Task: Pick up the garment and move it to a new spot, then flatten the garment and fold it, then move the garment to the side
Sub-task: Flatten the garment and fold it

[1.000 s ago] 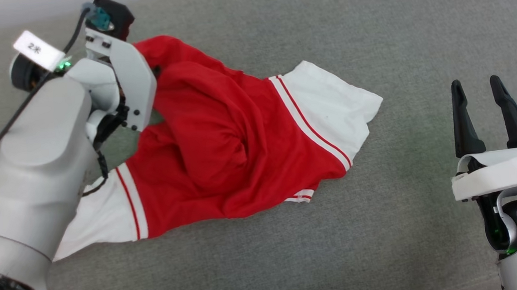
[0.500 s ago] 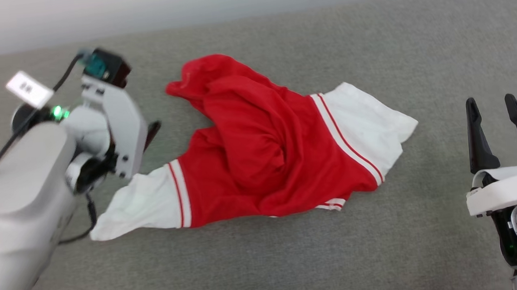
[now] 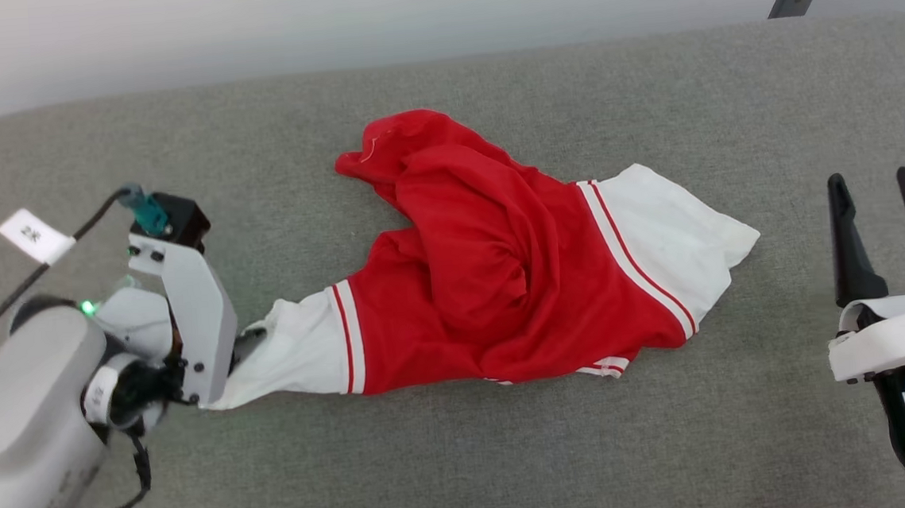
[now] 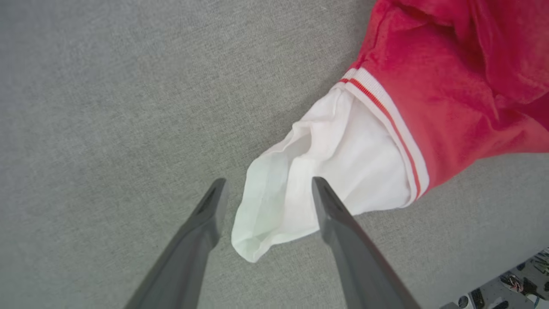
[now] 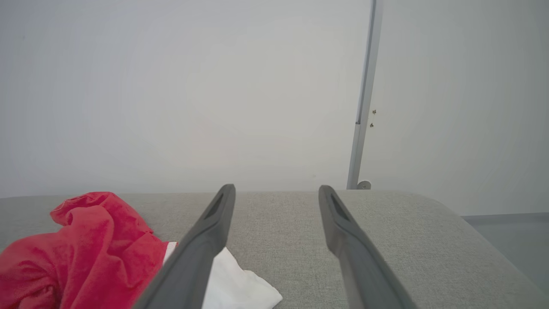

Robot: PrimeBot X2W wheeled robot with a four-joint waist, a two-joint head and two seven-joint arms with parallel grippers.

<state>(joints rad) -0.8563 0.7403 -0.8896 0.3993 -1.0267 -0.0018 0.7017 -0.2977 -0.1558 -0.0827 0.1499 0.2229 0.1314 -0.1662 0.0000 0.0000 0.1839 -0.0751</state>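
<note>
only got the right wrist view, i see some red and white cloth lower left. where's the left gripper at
Observer: The left gripper is at the far end of the garment, over the tip of its other white sleeve.
Operator: has it grabbed it
Observer: No. In the left wrist view its fingers are open, one on each side of the sleeve's end.
Operator: shirt flat yet
Observer: No. In the head view the red body is bunched in folds between the two sleeves on the grey surface.
</note>
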